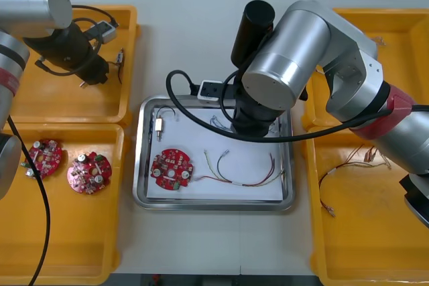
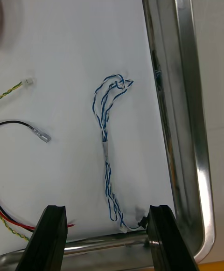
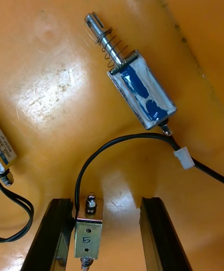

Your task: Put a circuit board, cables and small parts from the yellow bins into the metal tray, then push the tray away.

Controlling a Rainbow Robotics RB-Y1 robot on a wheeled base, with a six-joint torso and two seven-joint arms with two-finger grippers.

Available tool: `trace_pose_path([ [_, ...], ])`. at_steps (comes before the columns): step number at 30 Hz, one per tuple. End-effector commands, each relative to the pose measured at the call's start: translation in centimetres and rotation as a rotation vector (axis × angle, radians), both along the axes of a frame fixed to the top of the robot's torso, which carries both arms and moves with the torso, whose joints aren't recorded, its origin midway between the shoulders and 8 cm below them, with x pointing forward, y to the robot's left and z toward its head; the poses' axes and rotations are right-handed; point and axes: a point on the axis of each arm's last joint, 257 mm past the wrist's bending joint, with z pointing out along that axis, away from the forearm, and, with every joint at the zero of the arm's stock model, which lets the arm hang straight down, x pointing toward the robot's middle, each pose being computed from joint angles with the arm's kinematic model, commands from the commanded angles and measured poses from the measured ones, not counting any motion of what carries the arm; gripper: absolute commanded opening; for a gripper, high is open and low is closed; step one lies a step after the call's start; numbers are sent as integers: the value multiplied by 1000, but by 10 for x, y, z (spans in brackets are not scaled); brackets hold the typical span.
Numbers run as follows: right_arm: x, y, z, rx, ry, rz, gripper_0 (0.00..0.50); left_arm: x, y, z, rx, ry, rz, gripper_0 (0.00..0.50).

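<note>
The metal tray [image 1: 142,195], white inside, holds a red circuit board [image 1: 171,169], a red and yellow cable [image 1: 244,173], a black cable with a small metal part [image 1: 159,124] and a blue and white twisted cable [image 2: 106,145]. My right gripper [image 2: 106,238] hangs open over the tray's corner, and the twisted cable lies loose on the tray floor between its fingers. In the far left yellow bin [image 1: 67,102] my left gripper [image 3: 105,238] stands open around a small metal part marked 5 [image 3: 87,239], which sits close to one finger [image 3: 51,233].
A second metal part with blue tape and a spring [image 3: 135,84] and a black cable [image 3: 121,142] lie ahead of the left fingers. The near left bin [image 1: 67,246] holds two more circuit boards [image 1: 44,157]. Red and yellow cables [image 1: 348,165] lie in the near right bin [image 1: 375,246].
</note>
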Motion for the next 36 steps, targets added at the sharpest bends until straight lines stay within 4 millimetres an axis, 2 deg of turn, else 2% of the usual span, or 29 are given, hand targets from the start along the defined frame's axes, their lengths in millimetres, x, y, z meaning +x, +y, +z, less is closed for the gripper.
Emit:
trace_pose_path([
  [1, 5, 12, 41, 47, -50, 20, 500, 16, -12, 27, 20, -65, -73, 347],
  [2, 5, 8, 43, 47, -47, 11, 500, 17, -12, 26, 19, -68, -75, 315],
  [5, 4, -4, 52, 52, -33, -20, 500, 16, -11, 25, 21, -67, -76, 282],
  [7, 2, -12, 58, 57, -19, -41, 500, 16, -11, 23, 20, -66, -76, 234],
  [9, -1, -23, 68, 74, -4, -72, 500, 16, -9, 22, 23, -69, -77, 132],
  [10, -3, -29, 72, 86, 3, -93, 500, 17, -10, 22, 23, -71, -79, 44],
  [11, -4, -32, 74, 95, 12, -110, 500, 16, -9, 21, 24, -70, -80, 4],
  [17, -13, -59, 89, 199, 36, -267, 500, 16, -10, 21, 18, -72, -84, 0],
  [21, -17, -79, 98, 285, 14, -387, 500, 13, -7, 32, 10, -68, -85, 0],
  [29, -33, -129, 92, 407, 7, -618, 500, -15, 3, 70, 24, -17, -94, 0],
  [36, -45, -167, 85, 479, 19, -808, 500, -35, 12, 93, 16, 15, -82, 0],
])
